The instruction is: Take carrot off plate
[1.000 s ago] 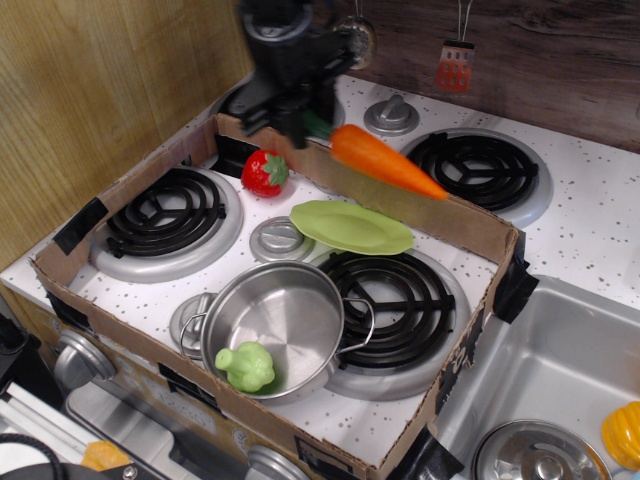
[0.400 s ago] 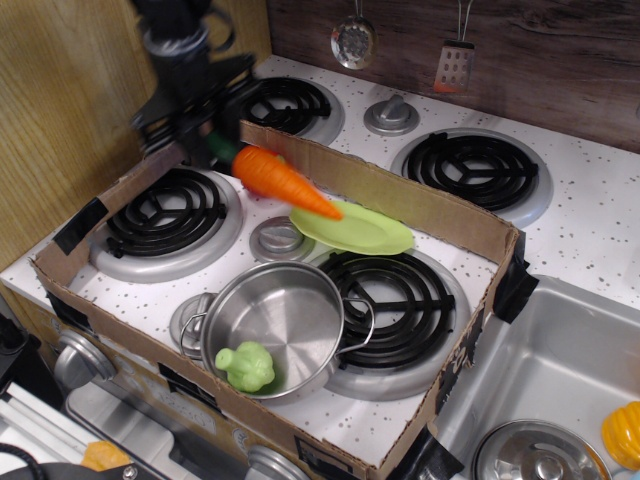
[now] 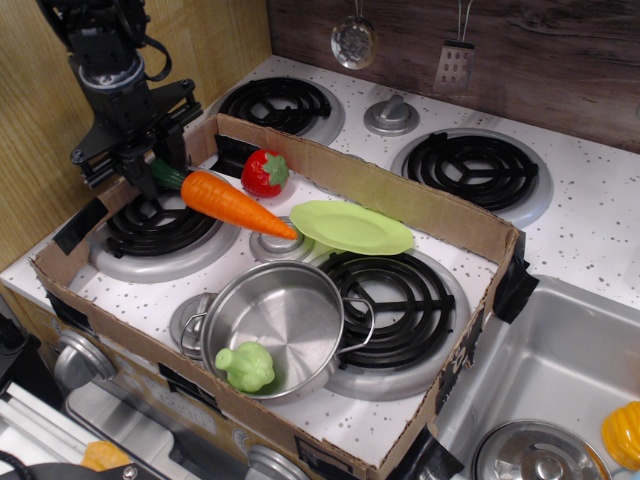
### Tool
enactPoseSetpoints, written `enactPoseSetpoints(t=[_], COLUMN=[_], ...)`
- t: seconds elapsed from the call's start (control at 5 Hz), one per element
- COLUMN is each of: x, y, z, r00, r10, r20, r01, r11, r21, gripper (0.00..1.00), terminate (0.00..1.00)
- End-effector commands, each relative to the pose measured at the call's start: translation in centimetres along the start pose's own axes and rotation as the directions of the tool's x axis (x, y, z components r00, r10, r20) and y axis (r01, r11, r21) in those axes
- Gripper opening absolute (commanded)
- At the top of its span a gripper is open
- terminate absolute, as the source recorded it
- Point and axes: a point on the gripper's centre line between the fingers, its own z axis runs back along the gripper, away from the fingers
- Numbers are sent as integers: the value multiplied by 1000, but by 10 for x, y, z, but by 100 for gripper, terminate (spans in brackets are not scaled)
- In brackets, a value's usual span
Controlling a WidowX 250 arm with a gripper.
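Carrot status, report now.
End effector shut on carrot at stem. Carrot airborne, tip just left of plate. Plate bare. Strawberry behind; below, only left burner.

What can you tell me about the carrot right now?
The carrot is a bright-orange, smooth, plastic-looking toy with a dark green stem. The gripper is shut on its stem end. It hangs tilted over the front-left burner, tip pointing down-right toward the plate. Its tip appears just short of the plate's rim; whether they touch cannot be told.
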Motion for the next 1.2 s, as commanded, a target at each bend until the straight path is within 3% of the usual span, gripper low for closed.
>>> enactPoseSetpoints(t=[0.0, 0.2, 0.4, 0.8, 1.0], x=[0, -4, -4, 4, 1], y=[21, 22, 17, -7, -16], z=[-8, -12, -8, 43, 57], r00=[998, 998, 997, 981, 972], r10=[42, 29, 17, -5, -10], r20=[38, 58, 80, 196, 234], r01=[-43, -30, -17, 2, 5], r11=[999, 1000, 1000, 1000, 1000], r21=[27, 7, 5, 18, 22], gripper=[0, 100, 100, 100, 100], terminate=[0, 0, 0, 0, 0])
